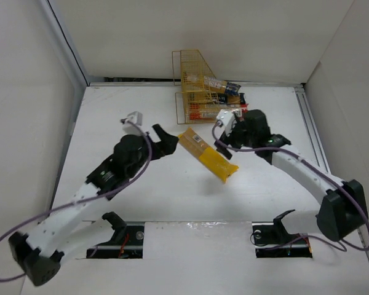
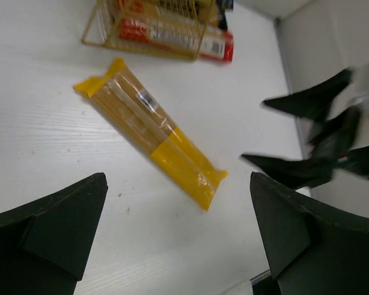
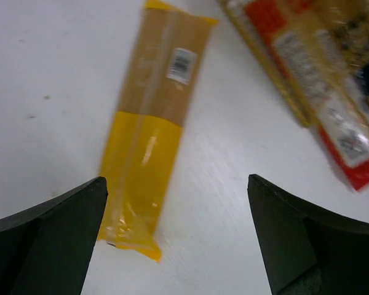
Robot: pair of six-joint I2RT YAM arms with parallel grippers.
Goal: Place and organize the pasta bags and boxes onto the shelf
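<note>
The plain yellow bag (image 1: 208,155) lies slanted on the white table between my two grippers; it also shows in the left wrist view (image 2: 150,132) and the right wrist view (image 3: 150,129). My left gripper (image 1: 168,139) (image 2: 177,184) is open and empty, just left of the bag. My right gripper (image 1: 224,141) (image 3: 176,181) (image 2: 253,131) is open and empty, just right of it. The yellow wire shelf (image 1: 194,74) (image 2: 111,38) stands at the back. The red-and-white box (image 1: 206,112) (image 2: 172,35) (image 3: 320,104) lies on its lower tier. A yellow-orange pack with a blue label (image 1: 218,85) lies on the upper tier.
A dark-blue-ended pack (image 1: 235,98) sticks out to the right of the shelf. White walls close in the table on the left, back and right. A metal rail (image 1: 310,132) runs along the right side. The arm bases (image 1: 120,236) sit at the near edge.
</note>
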